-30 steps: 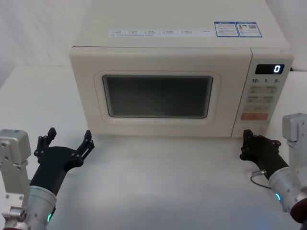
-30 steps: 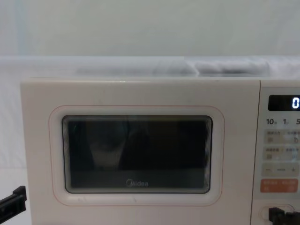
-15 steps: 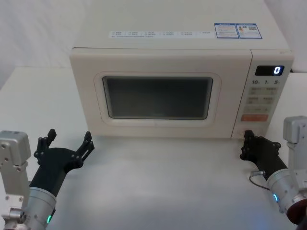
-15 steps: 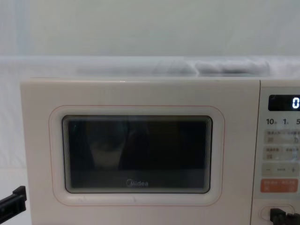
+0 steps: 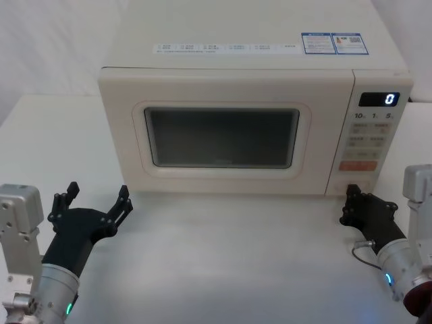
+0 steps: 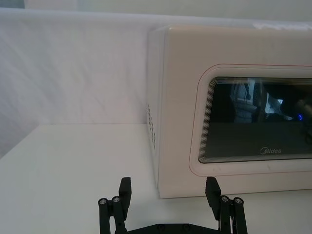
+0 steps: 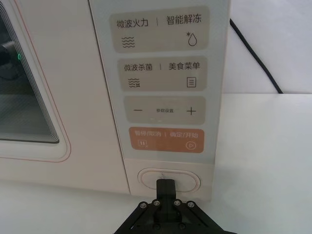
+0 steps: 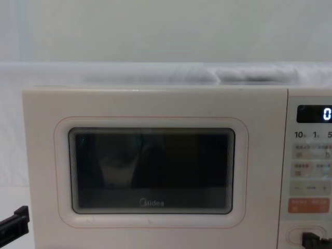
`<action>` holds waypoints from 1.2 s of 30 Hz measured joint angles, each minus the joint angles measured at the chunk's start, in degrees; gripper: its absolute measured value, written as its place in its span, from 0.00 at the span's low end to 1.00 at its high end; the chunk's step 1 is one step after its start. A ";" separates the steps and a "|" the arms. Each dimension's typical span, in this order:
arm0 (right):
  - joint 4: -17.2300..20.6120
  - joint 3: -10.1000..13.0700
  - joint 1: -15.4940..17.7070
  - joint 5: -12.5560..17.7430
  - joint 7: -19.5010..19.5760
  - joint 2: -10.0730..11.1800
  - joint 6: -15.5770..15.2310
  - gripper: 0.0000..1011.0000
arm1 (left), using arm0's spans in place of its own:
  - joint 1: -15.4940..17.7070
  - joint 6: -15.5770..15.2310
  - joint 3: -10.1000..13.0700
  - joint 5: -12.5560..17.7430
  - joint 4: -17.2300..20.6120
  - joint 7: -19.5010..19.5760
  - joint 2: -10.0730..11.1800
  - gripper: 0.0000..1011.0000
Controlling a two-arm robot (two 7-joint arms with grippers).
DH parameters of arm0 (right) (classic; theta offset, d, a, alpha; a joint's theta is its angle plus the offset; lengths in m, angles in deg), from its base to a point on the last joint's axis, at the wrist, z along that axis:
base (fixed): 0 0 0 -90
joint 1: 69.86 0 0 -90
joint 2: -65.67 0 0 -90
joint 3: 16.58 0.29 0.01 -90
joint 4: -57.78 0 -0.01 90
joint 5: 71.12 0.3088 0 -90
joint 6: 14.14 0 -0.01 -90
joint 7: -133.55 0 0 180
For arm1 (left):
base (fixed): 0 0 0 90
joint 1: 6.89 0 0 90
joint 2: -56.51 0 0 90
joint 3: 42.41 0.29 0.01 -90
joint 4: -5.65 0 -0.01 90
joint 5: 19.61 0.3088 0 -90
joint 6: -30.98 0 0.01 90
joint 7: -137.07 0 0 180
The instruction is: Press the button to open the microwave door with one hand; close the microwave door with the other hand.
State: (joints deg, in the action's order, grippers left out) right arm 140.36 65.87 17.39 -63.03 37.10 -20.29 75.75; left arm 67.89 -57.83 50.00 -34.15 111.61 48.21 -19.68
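Head view: cream boxy microwave (image 5: 236, 121) sits on a plain white table (image 5: 223, 263), smooth matte shell, rounded corners. The microwave door (image 5: 223, 131) is flush shut, with a dark glossy rounded-rectangle window. Panel on the right has a black display (image 5: 379, 98) reading 0 and an orange rectangular button (image 5: 358, 165). Left claw (image 5: 94, 209) hovers over the table near the door's lower left corner, black flat fingers spread wide, holding nothing. Right claw (image 5: 361, 206) is at the panel's bottom edge, fingers pinched together, empty.

Left wrist view: left claw (image 6: 168, 192) has its two finger tips well apart, nothing between them, short of the microwave door (image 6: 234, 107). Thin pink outline rings the window, grey Midea logo (image 6: 271, 152) low on the glass.

Right wrist view: the button (image 7: 169, 180) is a wide cream oval with a thin outline, below the orange button (image 7: 165, 140). Right claw (image 7: 165, 185), closed to a single black tip, sits against the button's centre.

Chest view: microwave door (image 8: 150, 171) fills the front, closed. Left claw (image 8: 14, 220) tip at lower left, clear of the door. Right claw (image 8: 314, 240) tip over the button (image 8: 298, 236) at lower right.
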 joint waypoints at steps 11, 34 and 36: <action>-1.93 -0.07 -1.74 -0.24 -0.03 -0.42 0.08 0.00 | 0.00 0.00 0.00 0.00 0.00 0.00 0.00 0.99; -7.19 -0.29 -5.79 -1.45 -0.02 -1.24 1.32 0.00 | 0.00 0.00 0.01 0.00 0.00 0.00 0.00 0.99; -7.26 -0.29 -5.83 -1.50 0.01 -1.29 1.36 0.00 | 0.00 0.00 0.00 0.00 0.00 0.00 0.00 0.99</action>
State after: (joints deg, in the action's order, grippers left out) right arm 133.10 65.58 11.56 -64.53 37.11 -21.59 77.11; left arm 67.89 -57.83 50.00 -34.15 111.61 48.21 -19.68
